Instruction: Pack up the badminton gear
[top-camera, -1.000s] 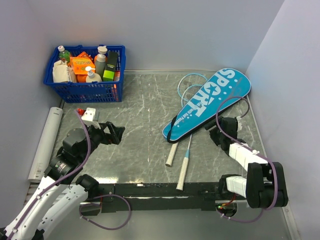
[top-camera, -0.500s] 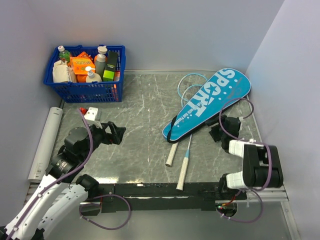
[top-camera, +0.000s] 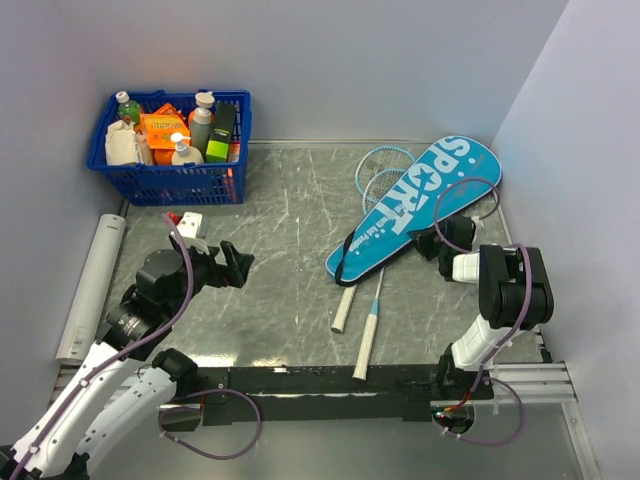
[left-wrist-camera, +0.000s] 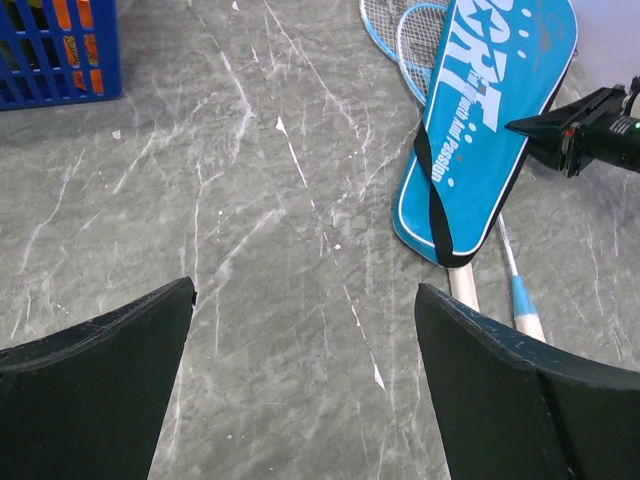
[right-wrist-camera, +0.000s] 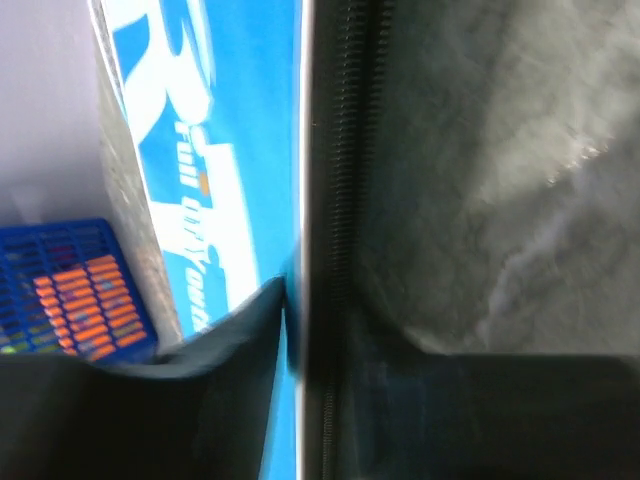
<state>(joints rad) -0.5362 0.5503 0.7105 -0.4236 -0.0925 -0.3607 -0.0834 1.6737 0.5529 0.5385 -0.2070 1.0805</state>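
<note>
Seen from overhead with the arms' bases at 6 o'clock, a teal bag printed "SPORT" is lying slantwise on the grey marbled worktop at about 2 o'clock. Its broad end is pointing to 1 o'clock and its narrow end to 7 o'clock.

Two rackets are lying partly covered by the bag. Their light-blue heads are showing along its 10 o'clock side, and their pale handles are sticking out past the narrow end toward 6 o'clock. Whether they are inside the bag or merely under it cannot be told. A black strap is looping across the narrow end.

The right tool is sitting at the bag's 4 o'clock edge, touching it. Its own blurred wrist view is showing the fingers standing on either side of the zippered edge with little room to spare. Whether they are actually clamping it cannot be told.

The left tool is hanging over bare worktop at 8 o'clock, well apart from the bag, its jaws spread wide and holding nothing.

A blue basket of bottles and packets is sitting in the far corner at 11 o'clock. A white tube is lying just beside the worktop's 9 o'clock edge.
</note>
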